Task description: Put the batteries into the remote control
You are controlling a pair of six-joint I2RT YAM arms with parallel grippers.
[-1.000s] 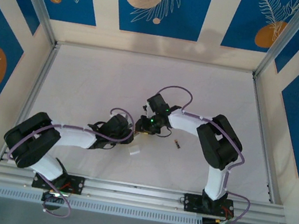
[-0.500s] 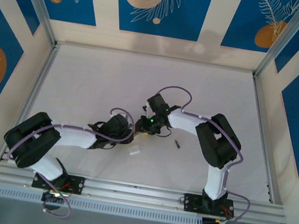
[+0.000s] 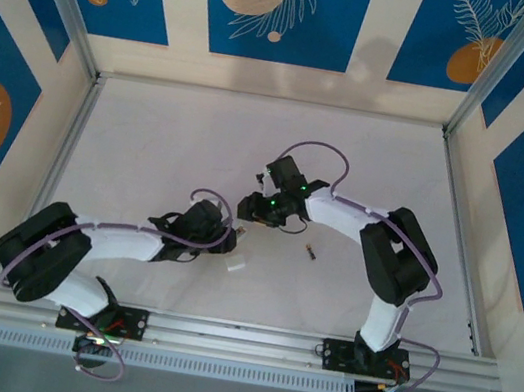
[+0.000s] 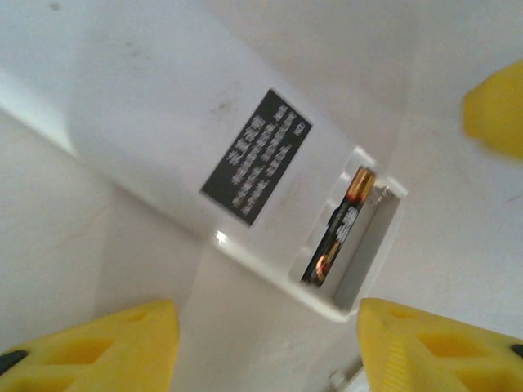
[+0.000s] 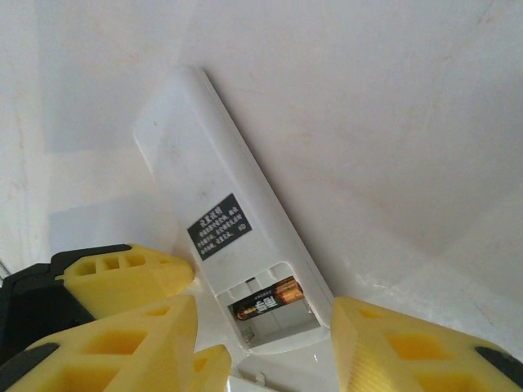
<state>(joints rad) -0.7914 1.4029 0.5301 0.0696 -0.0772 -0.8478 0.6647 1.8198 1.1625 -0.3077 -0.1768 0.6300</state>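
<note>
The remote control (image 4: 155, 106) lies back-up on the white table, with a black label (image 4: 256, 155) and its compartment open. One battery (image 4: 339, 224) sits in the compartment's slot, also seen as the battery (image 5: 265, 300) in the right wrist view on the remote control (image 5: 196, 155). A second battery (image 3: 311, 254) lies loose on the table to the right. My left gripper (image 4: 265, 351) is open, its yellow fingers (image 4: 90, 347) standing wide on either side of the remote's compartment end. My right gripper (image 5: 261, 351) is open over the same end, holding nothing. The two grippers, left (image 3: 227, 234) and right (image 3: 251, 209), meet mid-table.
A small loose white squarish piece (image 3: 237, 265) lies just in front of the grippers. Metal rails (image 3: 238, 334) run along the near edge. Blue patterned walls (image 3: 275, 5) close in the table on three sides.
Both grippers have opened their jaws. The right wrist has drawn back a little, up and to the right. The left arm's elbow has sunk toward the left.
</note>
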